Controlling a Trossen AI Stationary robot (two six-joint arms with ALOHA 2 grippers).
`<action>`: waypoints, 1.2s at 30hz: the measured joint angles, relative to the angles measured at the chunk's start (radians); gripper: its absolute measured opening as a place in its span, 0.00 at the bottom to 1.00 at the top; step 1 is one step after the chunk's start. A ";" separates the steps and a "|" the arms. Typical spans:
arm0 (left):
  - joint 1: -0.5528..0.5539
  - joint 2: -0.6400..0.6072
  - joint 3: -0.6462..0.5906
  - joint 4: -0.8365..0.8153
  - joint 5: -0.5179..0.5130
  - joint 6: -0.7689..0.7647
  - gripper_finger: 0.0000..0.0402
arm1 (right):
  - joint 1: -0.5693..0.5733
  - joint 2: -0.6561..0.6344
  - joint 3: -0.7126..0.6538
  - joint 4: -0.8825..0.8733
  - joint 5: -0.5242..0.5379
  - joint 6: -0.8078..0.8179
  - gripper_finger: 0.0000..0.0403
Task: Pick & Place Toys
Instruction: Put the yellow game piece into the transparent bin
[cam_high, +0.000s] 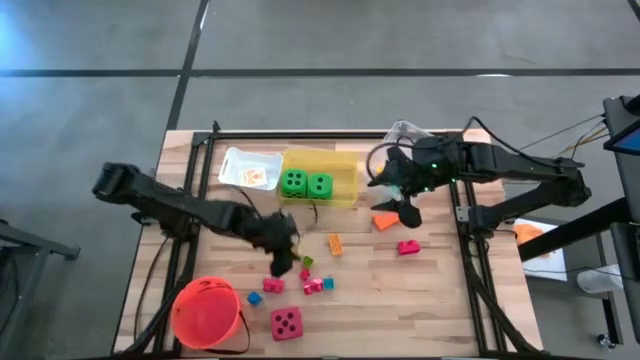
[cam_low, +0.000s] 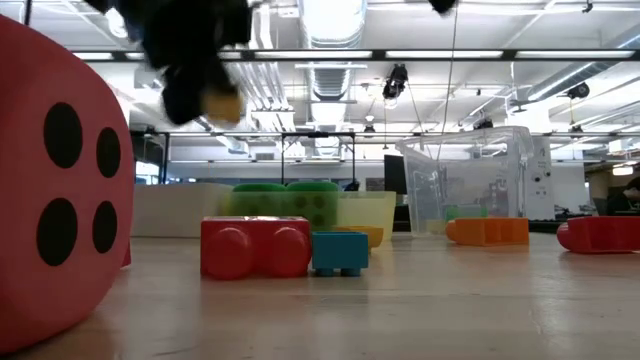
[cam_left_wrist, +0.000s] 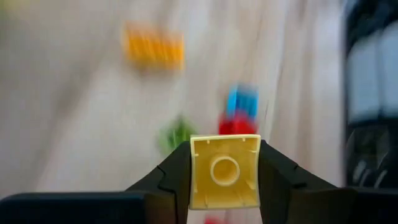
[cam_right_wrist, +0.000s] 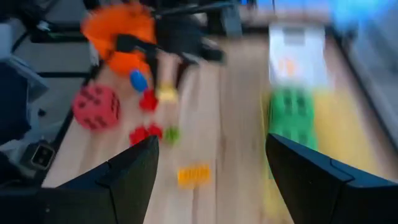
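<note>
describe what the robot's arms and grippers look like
Both arms are dark, near-black jointed links. The left gripper has two black, angular fingers that taper toward the tips. The right gripper has broad black fingers, and thin dark cables loop around its wrist in the high view.

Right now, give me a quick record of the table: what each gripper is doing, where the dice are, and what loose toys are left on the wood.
left gripper: shut on a yellow block, lifted above the table's middle
right gripper: open, empty, by the clear bin
green dice: two, side by side in the yellow bin
pink-red die: on the table, beside the orange-red bucket
white bin: holds a picture card
loose toys: orange wedge, orange block, pink block, small red, blue and green blocks near the left gripper
</note>
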 joint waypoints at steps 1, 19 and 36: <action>0.019 -0.034 0.000 0.029 -0.028 -0.009 0.30 | 0.020 0.002 0.014 0.029 0.022 -0.039 0.72; 0.327 -0.071 0.159 0.834 0.067 -0.287 0.30 | 0.155 0.199 0.235 0.294 0.507 -0.383 0.72; 0.327 -0.013 0.198 0.847 0.087 -0.370 0.30 | 0.153 0.272 0.287 0.331 0.603 -0.401 0.65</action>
